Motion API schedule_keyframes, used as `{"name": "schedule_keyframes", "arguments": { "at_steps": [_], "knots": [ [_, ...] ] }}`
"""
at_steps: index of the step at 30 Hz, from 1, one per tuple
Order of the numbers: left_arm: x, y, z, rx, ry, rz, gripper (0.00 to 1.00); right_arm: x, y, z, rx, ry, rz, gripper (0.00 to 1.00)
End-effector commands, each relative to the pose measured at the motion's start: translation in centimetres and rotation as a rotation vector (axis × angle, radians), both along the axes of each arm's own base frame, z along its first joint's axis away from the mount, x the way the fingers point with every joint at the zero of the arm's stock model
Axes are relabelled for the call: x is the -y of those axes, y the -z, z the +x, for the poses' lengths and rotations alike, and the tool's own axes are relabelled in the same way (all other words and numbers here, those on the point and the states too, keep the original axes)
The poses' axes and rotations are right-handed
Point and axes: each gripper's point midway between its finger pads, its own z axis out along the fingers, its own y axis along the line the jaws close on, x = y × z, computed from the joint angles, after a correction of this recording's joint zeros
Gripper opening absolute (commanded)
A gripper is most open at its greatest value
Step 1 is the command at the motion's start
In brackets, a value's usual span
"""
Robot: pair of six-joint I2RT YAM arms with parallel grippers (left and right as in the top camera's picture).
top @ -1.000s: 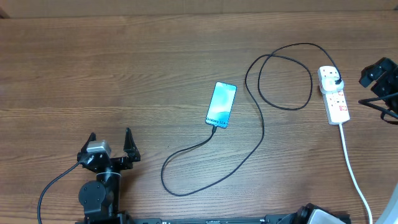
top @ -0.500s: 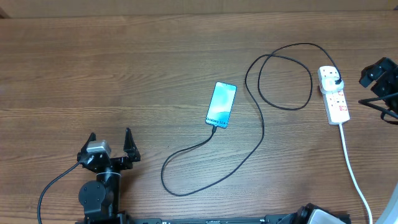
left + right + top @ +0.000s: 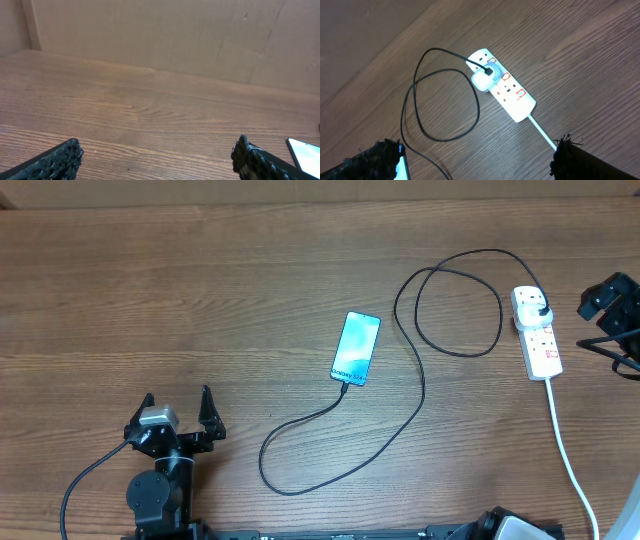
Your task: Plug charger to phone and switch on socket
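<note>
The left arm sits folded at the near left of the surface (image 3: pixel 200 280). Its left claw (image 3: pixel 178 405) is low and aimed at the far edge, so its wrist camera looks flat along the wood to a plain back wall. This claw stands wide open with nothing between its fingers (image 3: pixel 60 160).

The right arm shows only at the far right edge of the overhead view. The right claw (image 3: pixel 476 152) is raised and tipped downward, looking onto the socket from above. It is spread wide too and holds nothing.

The phone (image 3: pixel 357 348) lies flat near the middle of the surface, screen up and lit blue. Its long axis runs from near to far, leaning a little to the right at the far end. Its near short edge meets the tip of the charger (image 3: pixel 420 395).

From there the thin black cable sweeps out in a near loop and climbs right of the phone. It curls into a second loop and ends at a plug in the middle outlet of the socket (image 3: pixel 543 345).

The socket lies right of centre, well apart from the phone, with its long axis near to far. Its white cord (image 3: pixel 570 465) leaves the near end. Whether its red switches (image 3: pixel 512 90) are on I cannot tell.
</note>
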Motion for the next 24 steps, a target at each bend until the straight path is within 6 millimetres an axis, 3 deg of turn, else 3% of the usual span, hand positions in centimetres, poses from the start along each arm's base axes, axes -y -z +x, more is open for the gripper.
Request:
{"name": "schedule_keyframes", "arguments": {
  "at_steps": [1, 12, 18, 24],
  "knots": [
    [-0.3, 0.0, -0.1, 0.004, -0.015, 0.023, 0.99, 0.0, -0.3, 0.1, 0.009, 0.004, -0.002, 1.00],
    [-0.3, 0.0, -0.1, 0.004, -0.015, 0.023, 0.99, -0.1, -1.2, 0.7, 0.062, -0.009, -0.020, 1.00],
    [-0.3, 0.0, -0.1, 0.004, -0.015, 0.023, 1.00, -4.1, -5.0, 4.0, 0.339, -0.187, -0.045, 1.00],
    [-0.3, 0.0, -0.1, 0.004, -0.015, 0.023, 0.99, -8.3, -6.3, 4.3, 0.544, -0.312, -0.114, 1.00]
  ]
}}
